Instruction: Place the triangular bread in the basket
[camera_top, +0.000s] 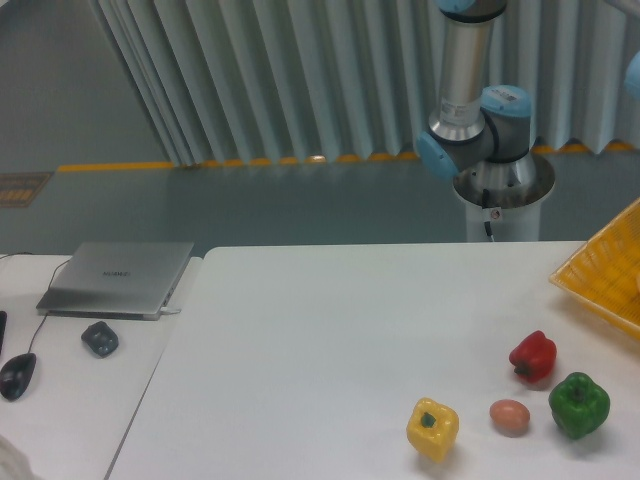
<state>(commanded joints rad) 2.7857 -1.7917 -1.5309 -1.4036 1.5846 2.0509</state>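
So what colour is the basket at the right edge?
Bright yellow with a grid mesh, basket, in the fixed camera view.

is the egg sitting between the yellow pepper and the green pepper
Yes, the egg lies on the table between the yellow pepper and the green pepper.

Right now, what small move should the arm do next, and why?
Probably swing the arm so its jaws come into view over the basket. Only the basket's corner shows at the right edge, the jaws are out of frame, and the triangular bread is nowhere visible, so placement cannot be judged.
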